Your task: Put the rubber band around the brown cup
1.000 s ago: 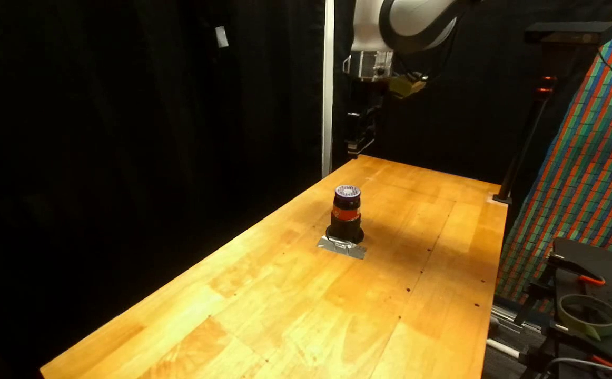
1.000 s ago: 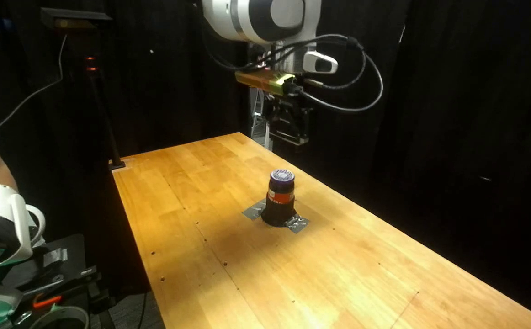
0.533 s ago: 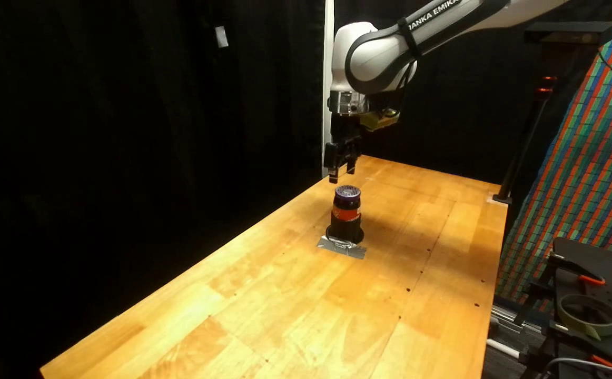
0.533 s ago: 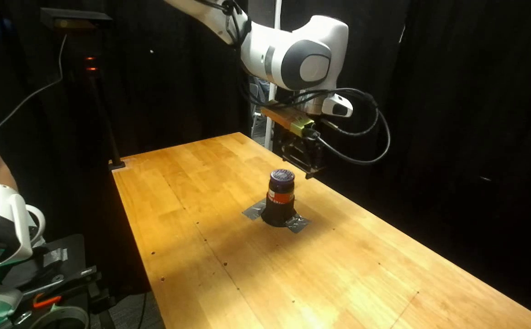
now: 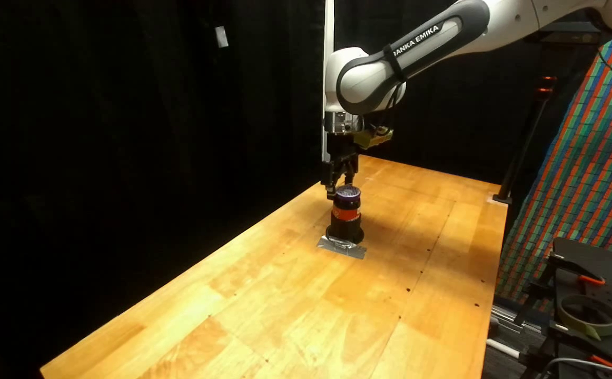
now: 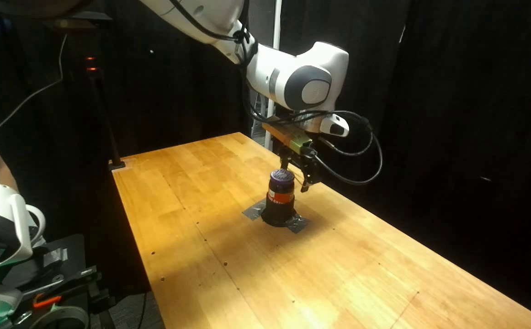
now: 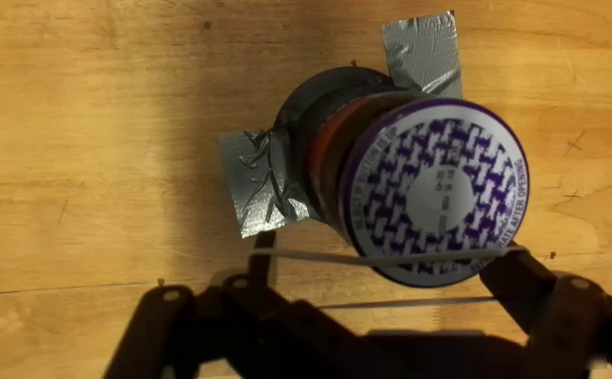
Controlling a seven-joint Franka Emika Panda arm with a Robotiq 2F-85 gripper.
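Two fingers [image 7: 519,280], one rubber band [image 7: 390,260] stretched between, seemingly beside one brown cup [image 6: 280,197]

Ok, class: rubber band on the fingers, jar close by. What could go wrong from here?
The rubber band is stretched between the spread fingers, so it could slip off early.
In the wrist view, most of the lid shows outside the loop; lowering now might snag the band on the rim.
The jar stands in a black holder fixed with duct tape; a sideways bump could perhaps tilt the jar or loosen the tape.
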